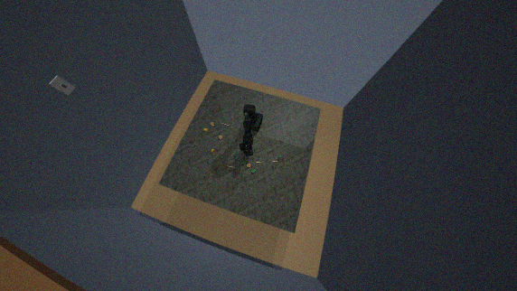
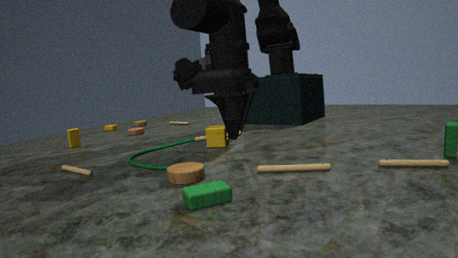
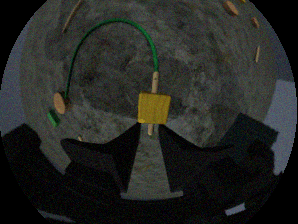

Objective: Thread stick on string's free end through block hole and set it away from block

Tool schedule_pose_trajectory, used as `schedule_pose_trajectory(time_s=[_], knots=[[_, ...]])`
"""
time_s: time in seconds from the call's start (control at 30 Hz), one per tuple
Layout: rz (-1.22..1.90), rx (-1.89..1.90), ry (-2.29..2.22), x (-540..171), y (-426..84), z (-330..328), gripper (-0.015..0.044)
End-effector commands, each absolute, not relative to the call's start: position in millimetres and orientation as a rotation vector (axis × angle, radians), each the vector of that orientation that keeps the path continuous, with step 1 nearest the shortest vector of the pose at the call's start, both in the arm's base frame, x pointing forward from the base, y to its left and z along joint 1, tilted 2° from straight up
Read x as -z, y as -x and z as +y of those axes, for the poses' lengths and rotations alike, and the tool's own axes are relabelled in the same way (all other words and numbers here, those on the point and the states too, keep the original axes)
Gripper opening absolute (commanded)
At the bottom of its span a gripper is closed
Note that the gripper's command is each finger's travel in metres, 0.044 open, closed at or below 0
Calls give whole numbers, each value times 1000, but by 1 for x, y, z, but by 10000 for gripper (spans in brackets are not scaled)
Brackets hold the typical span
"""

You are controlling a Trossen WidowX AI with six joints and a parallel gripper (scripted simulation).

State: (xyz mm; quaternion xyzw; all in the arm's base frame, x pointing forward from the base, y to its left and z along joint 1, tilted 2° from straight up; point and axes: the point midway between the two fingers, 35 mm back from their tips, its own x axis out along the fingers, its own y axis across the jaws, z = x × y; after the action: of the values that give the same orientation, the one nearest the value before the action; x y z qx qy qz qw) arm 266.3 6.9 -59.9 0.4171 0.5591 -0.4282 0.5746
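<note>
The yellow block [image 2: 216,136] [image 3: 154,108] stands on the table with the wooden stick [image 2: 200,139] [image 3: 155,82] through its hole. One stick end shows on the string side, the other on the gripper side. The green string [image 2: 140,152] [image 3: 119,20] runs in a curve from the stick to the round wooden button [image 2: 186,174] [image 3: 60,103] and lies outside the block. My gripper [image 1: 247,154] [image 2: 234,138] [image 3: 149,125] is low beside the block, its fingers partly open on either side of the protruding stick end, with gaps visible in the wrist view. Whether the fingertips touch the block is unclear.
Loose sticks [image 2: 294,167] [image 2: 413,163] [image 2: 77,170] [image 2: 178,122] lie around. A green piece [image 2: 206,195] lies before the button; another green piece [image 2: 451,139] stands far right. Yellow pieces [image 2: 74,138] [image 2: 110,127] and wooden discs [image 2: 136,131] [image 2: 140,122] are at the left.
</note>
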Motion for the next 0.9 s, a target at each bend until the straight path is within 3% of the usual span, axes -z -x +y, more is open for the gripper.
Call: schedule_pose_trajectory(time_s=[0.0, 0.1, 0.87], knots=[[1309, 1003, -977, 60, -266, 7, 70], [1309, 1003, -977, 60, -266, 7, 0], [1238, 1021, -895, 63, -264, 12, 0]])
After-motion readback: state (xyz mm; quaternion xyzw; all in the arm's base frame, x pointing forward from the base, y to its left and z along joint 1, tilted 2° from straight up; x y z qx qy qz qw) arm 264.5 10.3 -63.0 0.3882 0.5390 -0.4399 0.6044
